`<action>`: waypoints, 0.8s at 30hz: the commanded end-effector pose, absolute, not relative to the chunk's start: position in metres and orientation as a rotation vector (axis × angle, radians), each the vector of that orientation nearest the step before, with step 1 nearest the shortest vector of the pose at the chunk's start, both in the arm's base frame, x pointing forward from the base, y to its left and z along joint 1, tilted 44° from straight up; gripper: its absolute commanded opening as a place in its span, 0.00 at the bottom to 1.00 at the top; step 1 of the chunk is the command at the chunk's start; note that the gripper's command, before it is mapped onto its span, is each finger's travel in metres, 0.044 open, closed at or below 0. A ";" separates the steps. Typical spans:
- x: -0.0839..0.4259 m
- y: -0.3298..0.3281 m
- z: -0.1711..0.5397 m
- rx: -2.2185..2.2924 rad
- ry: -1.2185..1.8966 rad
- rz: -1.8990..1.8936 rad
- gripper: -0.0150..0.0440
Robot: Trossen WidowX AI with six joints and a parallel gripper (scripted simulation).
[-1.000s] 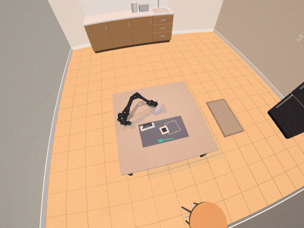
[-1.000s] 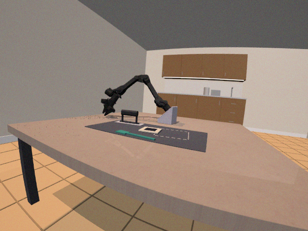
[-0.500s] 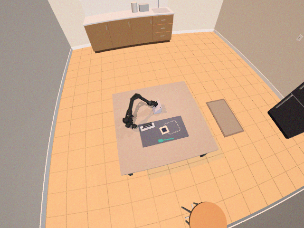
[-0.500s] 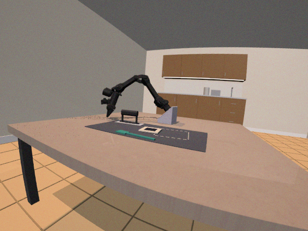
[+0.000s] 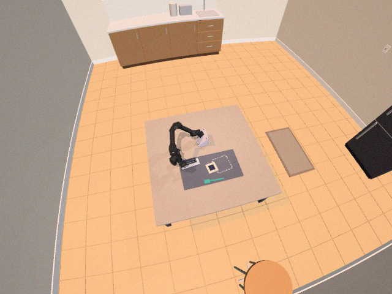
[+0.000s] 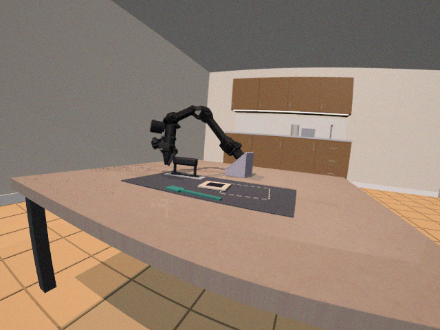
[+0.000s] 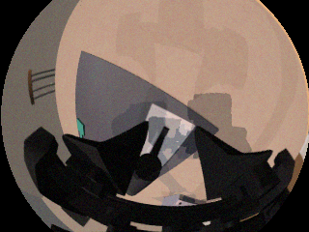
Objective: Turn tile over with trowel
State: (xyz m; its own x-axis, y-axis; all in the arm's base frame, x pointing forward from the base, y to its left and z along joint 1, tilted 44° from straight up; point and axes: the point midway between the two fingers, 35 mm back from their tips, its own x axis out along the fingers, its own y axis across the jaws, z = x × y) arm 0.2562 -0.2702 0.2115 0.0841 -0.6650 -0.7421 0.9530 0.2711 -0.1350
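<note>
A trowel with a white flat plate and a raised black bar handle [image 5: 196, 163] [image 6: 185, 161] [image 7: 157, 115] stands at the mat's left rear edge. My gripper [image 5: 183, 165] [image 6: 168, 163] [image 7: 172, 126] is open and empty, pointing down above the trowel's left end. The handle shows between and below the fingers in the wrist view. The cream tile [image 5: 211, 167] [image 6: 214, 184] lies flat on the grey mat [image 5: 193, 183] [image 6: 280, 207] [image 7: 101, 92], dark square up. It sits at the open left side of the dashed outline [image 5: 231, 166] [image 6: 269, 193], mostly outside it.
A green flat tool with a long thin handle [image 5: 207, 181] [image 6: 173, 188] [image 7: 80, 128] lies along the mat's front edge. The arm's pale wedge-shaped base [image 5: 203, 140] [image 6: 245, 166] stands on the table [image 5: 177, 202] [image 6: 248, 241] behind the mat.
</note>
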 end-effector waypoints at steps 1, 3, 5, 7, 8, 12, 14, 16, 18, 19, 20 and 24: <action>0.267 -0.234 0.195 0.529 0.810 -1.344 0.71; 0.270 -0.215 0.189 0.564 0.799 -1.391 0.71; 0.271 -0.197 0.185 0.589 0.780 -1.439 0.71; 0.272 -0.178 0.181 0.607 0.751 -1.490 0.71; 0.272 -0.168 0.180 0.613 0.729 -1.518 0.71; 0.271 -0.143 0.179 0.617 0.660 -1.580 0.71; 0.271 -0.143 0.179 0.617 0.660 -1.580 0.71; 0.271 -0.143 0.179 0.617 0.660 -1.580 0.71; 0.271 -0.143 0.179 0.617 0.660 -1.580 0.71; 0.271 -0.143 0.179 0.617 0.660 -1.580 0.71; 0.271 -0.143 0.179 0.617 0.660 -1.580 0.71; 0.271 -0.147 0.175 0.617 0.660 -1.581 0.71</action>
State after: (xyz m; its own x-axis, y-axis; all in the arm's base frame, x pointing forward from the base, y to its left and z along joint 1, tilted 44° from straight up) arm 0.2706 -0.1452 0.1785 -0.1003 -0.6851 -0.7215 0.9949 -0.0781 -0.0641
